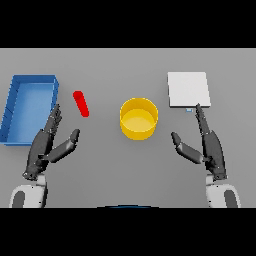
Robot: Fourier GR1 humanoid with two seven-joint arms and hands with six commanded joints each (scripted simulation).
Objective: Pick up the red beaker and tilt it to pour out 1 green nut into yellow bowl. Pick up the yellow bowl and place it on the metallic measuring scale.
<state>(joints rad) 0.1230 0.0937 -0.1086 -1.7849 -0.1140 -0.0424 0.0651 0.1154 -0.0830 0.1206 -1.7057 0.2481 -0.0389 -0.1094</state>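
1. Grey table. Red beaker stands upright left of centre, its long axis slanting down and to the right. No hand touches it.
2. Yellow bowl stands upright near the middle, well apart from the beaker. Interior looks plain yellow; whether any nut sits inside is hard to make out.
3. Metallic measuring scale sits at upper right, a pale square plate, just beside the bowl's upper right.
4. Blue bin lies at far left, an open rectangular tray.
5. Left hand hovers below the beaker, beside the bin, fingers straight and released, thumb spread.
6. Right hand hovers below the scale, fingers extended and loose, fingertips near the plate's lower edge, holding nothing.
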